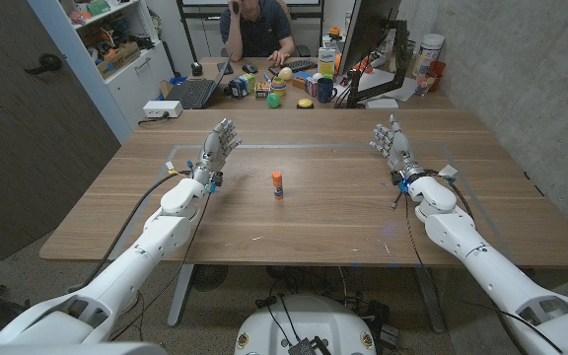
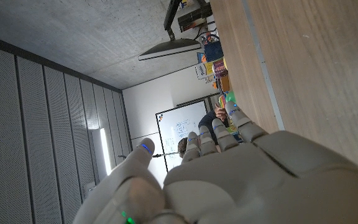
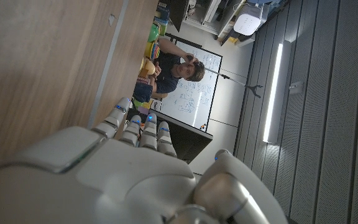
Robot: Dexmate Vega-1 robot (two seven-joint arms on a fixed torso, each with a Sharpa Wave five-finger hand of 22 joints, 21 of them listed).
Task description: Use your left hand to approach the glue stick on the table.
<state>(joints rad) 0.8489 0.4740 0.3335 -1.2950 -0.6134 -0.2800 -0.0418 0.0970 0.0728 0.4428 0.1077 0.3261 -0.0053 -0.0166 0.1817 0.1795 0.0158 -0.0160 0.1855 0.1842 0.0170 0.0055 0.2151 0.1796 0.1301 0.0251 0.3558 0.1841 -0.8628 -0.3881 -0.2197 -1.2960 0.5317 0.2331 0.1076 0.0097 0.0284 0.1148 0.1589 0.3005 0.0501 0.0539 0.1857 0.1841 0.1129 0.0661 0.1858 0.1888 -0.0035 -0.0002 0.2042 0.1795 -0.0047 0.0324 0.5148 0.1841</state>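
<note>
A small glue stick with an orange cap stands upright near the middle of the wooden table. My left hand hovers to its left and a little farther back, fingers apart and holding nothing. Its palm shows in the left wrist view, with the fingers reaching out beside the table surface. My right hand stands open on the far right side of the table, well away from the glue stick. The right wrist view shows its palm with fingers extended.
A person sits at a cluttered desk behind the table, with a laptop, a monitor, a mug and coloured items. A white shelf unit stands at the back left. Faint tape lines mark the tabletop.
</note>
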